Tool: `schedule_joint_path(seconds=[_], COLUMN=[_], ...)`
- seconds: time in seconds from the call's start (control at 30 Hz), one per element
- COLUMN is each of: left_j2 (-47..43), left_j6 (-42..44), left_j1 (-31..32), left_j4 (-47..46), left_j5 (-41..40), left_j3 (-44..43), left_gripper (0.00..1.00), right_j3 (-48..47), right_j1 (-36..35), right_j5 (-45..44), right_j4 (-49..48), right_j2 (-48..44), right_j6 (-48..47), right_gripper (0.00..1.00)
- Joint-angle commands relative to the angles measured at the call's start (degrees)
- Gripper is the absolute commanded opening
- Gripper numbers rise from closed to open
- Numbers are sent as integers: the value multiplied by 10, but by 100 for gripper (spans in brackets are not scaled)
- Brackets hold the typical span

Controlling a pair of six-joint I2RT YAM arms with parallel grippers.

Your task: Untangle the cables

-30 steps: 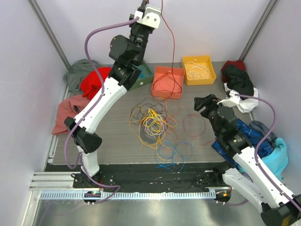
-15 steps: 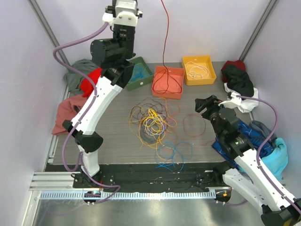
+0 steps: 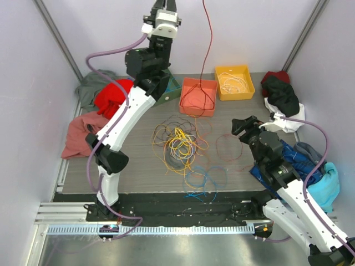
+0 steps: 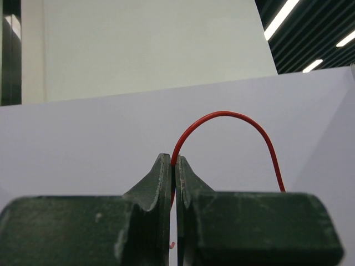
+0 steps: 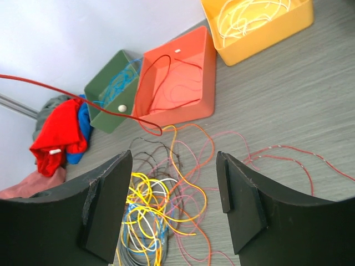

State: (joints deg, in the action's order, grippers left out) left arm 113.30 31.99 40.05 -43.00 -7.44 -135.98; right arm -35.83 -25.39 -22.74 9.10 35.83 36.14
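My left gripper point(image 4: 174, 160) is raised high at the back point(image 3: 166, 6) and is shut on a red cable point(image 4: 227, 114). That red cable point(image 3: 208, 50) hangs down into the orange-red bin point(image 3: 198, 95) and shows in the right wrist view point(image 5: 72, 95). A tangle of yellow, orange, brown, white and blue cables point(image 3: 180, 144) lies mid-table, seen from the right wrist too point(image 5: 150, 205). My right gripper point(image 3: 242, 125) is open and empty, hovering right of the tangle point(image 5: 175, 205).
A yellow bin point(image 3: 235, 82) holds white and yellow wires. A green bin point(image 5: 111, 91) holds blue wire. Loose red wire point(image 3: 227, 145) and blue wire point(image 3: 205, 178) lie on the table. Heaps of cloth lie at the left point(image 3: 108, 97) and right point(image 3: 283, 91).
My left gripper has swung at the top of the view, left and then back right, carrying the red cable. The hanging cable shifted right. My right gripper barely moved.
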Motion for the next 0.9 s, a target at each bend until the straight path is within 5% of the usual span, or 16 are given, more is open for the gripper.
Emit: schedule_joint_path(seconds=[0.0,0.3,0.67,0.87], left_j2=[18,-8,-44,-63], left_j6=[-27,-68,-97,-108], left_j1=[-16,-22,-10,-7], left_j4=[-52,-38,-26,-25], left_j5=[-6,0,-12,-20], left_j3=[14,54,106,135], left_gripper=[0,0,0,0], right_j3=[10,-16,34,-26], right_j1=[-1,-5,-16,-16], right_j5=[-19,46,-38,-42], right_j4=[-20,-172,-454,-565], right_j2=[9,221,397,539], right_j6=[-12,-40,-99,-144], right_gripper=[70,74,78,78])
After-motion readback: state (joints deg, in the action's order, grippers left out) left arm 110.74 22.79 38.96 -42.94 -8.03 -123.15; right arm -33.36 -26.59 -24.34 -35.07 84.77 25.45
